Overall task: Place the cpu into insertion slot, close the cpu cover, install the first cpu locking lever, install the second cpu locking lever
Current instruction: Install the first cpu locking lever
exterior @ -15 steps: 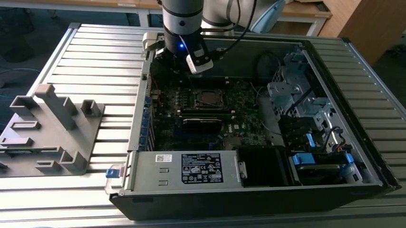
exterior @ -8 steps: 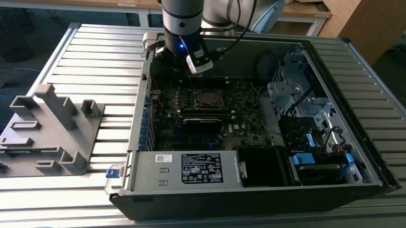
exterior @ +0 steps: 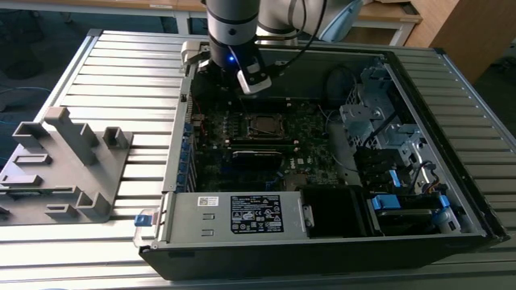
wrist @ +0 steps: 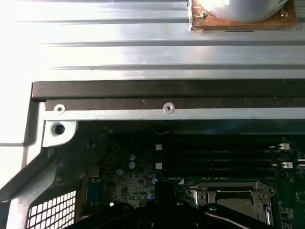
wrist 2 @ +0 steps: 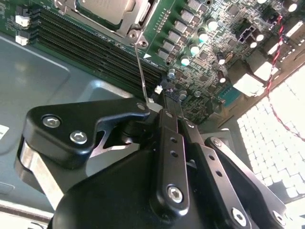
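Cpu (wrist 2: 102, 5), dull silver face up, lies in the insertion slot (exterior: 244, 127) near the middle of the motherboard (exterior: 226, 157), with the cpu cover (wrist 2: 142, 14) folded flat around it. Surface: a table (exterior: 121, 72) of ribbed metal slats, with a dark floor (exterior: 32, 36) and pale wooden furniture (exterior: 451, 24) beyond it. Towards the exterior view's left a grey moulded fixture (exterior: 64, 169) rests on the slats, well apart from the open computer case (exterior: 460, 157), which lies on its side. Inside the case: the motherboard on the bottom, a labelled silver power-supply box (exterior: 241, 214) along the wall nearest the camera, and drive bays with blue tabs (exterior: 387, 202) towards the exterior view's right. Long black memory slots (wrist 2: 86, 43) run just beside the socket. The arm (exterior: 234, 24) reaches into the case from the far side. In the second wrist view the claw (wrist 2: 153, 107) is clamped, fingertips together, on the free end of a thin wire locking lever (wrist 2: 140, 71), which rises from a corner of the cover.
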Controlling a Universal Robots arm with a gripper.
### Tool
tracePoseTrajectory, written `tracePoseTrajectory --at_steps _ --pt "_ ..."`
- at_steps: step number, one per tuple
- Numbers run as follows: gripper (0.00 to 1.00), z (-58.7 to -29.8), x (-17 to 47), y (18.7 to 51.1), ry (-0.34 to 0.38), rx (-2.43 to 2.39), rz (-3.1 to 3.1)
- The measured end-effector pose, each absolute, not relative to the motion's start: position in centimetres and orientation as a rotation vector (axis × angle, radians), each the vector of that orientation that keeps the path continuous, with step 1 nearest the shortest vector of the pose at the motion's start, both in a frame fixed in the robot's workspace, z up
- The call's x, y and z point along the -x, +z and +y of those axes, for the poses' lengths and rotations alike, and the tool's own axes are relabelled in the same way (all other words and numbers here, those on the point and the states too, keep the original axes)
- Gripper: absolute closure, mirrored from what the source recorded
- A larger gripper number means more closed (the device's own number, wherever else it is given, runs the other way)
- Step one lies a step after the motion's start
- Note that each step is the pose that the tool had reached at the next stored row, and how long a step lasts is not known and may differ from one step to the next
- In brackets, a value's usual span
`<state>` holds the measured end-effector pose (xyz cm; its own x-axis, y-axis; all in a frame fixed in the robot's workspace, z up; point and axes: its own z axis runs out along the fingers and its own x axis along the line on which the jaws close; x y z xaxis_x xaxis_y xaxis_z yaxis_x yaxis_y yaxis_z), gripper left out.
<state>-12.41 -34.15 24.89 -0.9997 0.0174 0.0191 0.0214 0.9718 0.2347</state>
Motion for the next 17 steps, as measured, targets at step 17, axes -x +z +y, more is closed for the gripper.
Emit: tracePoseTrajectory --at_steps 17 --pt "0.89 -34.1 10.5 24.9 -0.373 0.031 -3.102"
